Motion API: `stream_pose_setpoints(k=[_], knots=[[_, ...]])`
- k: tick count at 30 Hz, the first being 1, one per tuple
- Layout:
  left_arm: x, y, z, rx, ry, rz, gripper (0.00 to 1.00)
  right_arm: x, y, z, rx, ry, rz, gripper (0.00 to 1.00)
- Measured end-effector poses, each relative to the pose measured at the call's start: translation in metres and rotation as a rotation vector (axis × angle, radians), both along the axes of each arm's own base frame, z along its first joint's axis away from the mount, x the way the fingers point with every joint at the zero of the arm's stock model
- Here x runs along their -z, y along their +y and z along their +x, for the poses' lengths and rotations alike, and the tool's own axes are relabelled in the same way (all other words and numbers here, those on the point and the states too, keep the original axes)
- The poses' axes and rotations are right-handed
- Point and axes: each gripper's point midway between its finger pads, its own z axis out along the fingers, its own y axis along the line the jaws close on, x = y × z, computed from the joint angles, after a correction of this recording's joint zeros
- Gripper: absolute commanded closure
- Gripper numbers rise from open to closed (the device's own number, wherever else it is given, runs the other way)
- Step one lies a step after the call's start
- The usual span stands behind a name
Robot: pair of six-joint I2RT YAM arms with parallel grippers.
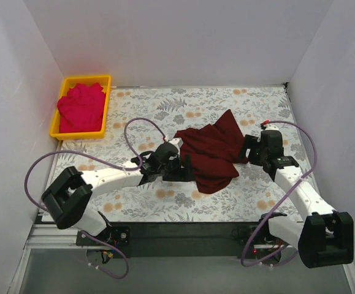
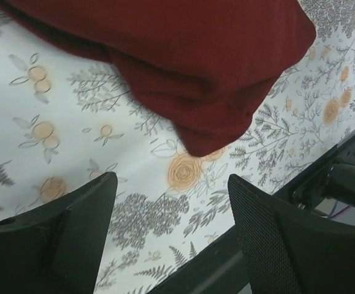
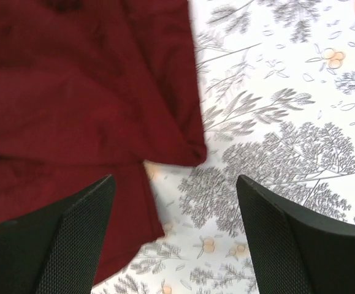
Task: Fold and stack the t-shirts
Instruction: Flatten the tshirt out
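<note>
The dark maroon t-shirt [image 1: 213,150] lies crumpled in the middle of the floral table. It also shows in the left wrist view [image 2: 189,55] and the right wrist view [image 3: 73,92]. The pinkish-red t-shirt [image 1: 81,108] lies bunched in the yellow bin [image 1: 56,128] at the back left. My left gripper [image 1: 187,168] is open and empty at the maroon shirt's left edge; in its wrist view [image 2: 172,236] it is over bare table. My right gripper [image 1: 246,149] is open and empty at the shirt's right edge, also shown in its wrist view [image 3: 176,239].
White walls close in the table on the left, back and right. The black front rail [image 1: 183,233] runs along the near edge. Purple cables [image 1: 141,125] loop over both arms.
</note>
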Motion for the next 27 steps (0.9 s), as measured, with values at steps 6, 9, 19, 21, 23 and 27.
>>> stream_pose_setpoints(k=[6,9,19,21,23,27], knots=[[0.020,-0.049,0.004,0.070,0.039,0.006,0.28,0.021,-0.024,0.017,0.094,0.014,0.181,0.19],[0.033,-0.068,-0.003,0.112,0.062,0.016,0.28,0.031,-0.015,0.020,0.058,0.033,0.242,0.20],[0.048,-0.085,-0.011,0.112,0.098,0.021,0.87,0.056,-0.003,0.031,0.002,0.069,0.356,0.41],[0.056,-0.077,-0.011,0.092,0.100,0.046,1.00,0.061,-0.001,0.031,-0.010,0.075,0.366,0.57],[0.060,-0.072,-0.011,0.076,0.099,0.061,1.00,0.066,0.002,0.029,-0.016,0.090,0.381,0.75],[0.060,-0.051,0.000,0.023,0.072,0.100,1.00,0.065,0.003,0.029,-0.019,0.086,0.393,0.99]])
